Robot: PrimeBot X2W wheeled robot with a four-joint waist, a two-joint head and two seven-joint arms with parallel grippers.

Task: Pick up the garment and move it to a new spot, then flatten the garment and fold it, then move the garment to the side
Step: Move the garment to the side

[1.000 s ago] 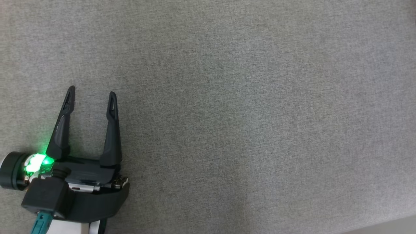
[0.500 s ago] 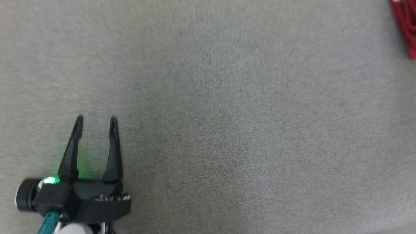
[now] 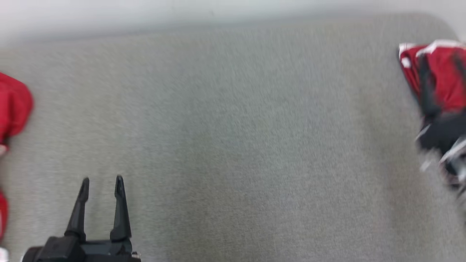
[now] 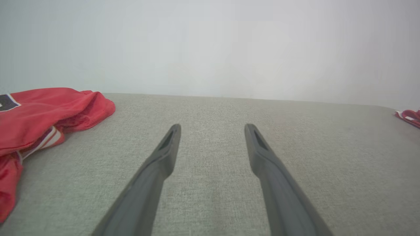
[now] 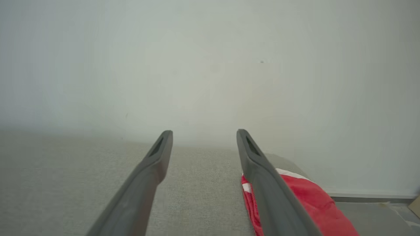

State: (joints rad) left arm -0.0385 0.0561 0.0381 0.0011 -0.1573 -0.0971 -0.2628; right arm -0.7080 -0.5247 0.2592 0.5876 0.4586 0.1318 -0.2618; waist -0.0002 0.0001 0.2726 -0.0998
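A red garment (image 3: pixel 12 105) with white trim lies crumpled at the left edge of the grey table (image 3: pixel 233 145); the left wrist view has it at the left (image 4: pixel 49 111). Another red garment (image 3: pixel 442 80) lies at the table's right end, small and far right (image 4: pixel 408 116) for the left wrist camera. My left gripper (image 3: pixel 101 183) is open over bare cloth at the lower left, nothing between its fingers (image 4: pixel 212 126). My right gripper (image 3: pixel 440 72) is blurred over the right garment. It is open (image 5: pixel 204 132), with the garment's red cloth (image 5: pixel 308 200) under its right finger.
The table is covered in grey fabric, and its far edge (image 3: pixel 233 25) meets a pale wall (image 5: pixel 210 65). The table's rounded right end drops to a grey floor (image 5: pixel 377 209). Bare cloth spans the middle between the two garments.
The head view has swung up, bringing in the table's far edge, both red garments and the right gripper. The left gripper stays open and sits lower in the picture.
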